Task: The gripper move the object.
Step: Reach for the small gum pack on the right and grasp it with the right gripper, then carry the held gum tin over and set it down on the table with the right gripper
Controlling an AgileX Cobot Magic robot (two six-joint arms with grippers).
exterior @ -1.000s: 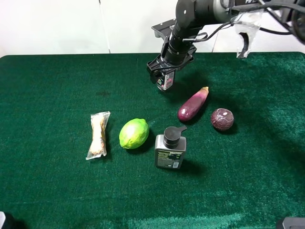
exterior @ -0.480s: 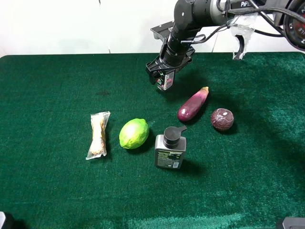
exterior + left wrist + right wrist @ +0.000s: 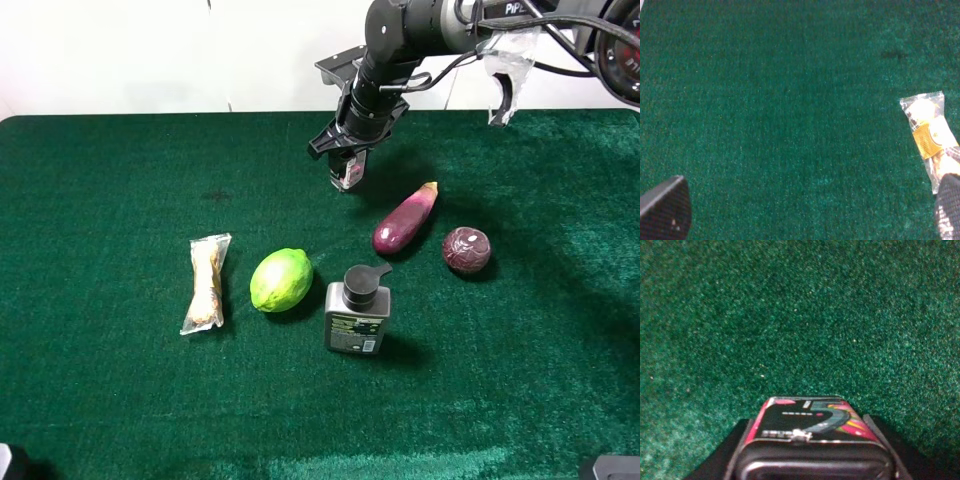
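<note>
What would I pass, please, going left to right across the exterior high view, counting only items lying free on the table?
snack packet → lime → grey pump bottle → eggplant → round purple vegetable

You've got plain green surface (image 3: 790, 100) under the left gripper (image 3: 806, 212), its two dark fingertips (image 3: 665, 210) spread well apart. Clear snack pkt (image 3: 929, 137) lies flat w/ one end just beside a fingertip. Small dark smudge (image 3: 892, 55) sits near the pkt's other end.

numeral 5 on the label of the object (image 3: 812, 422), pump bottle (image 3: 356, 325) print too small to read
</note>
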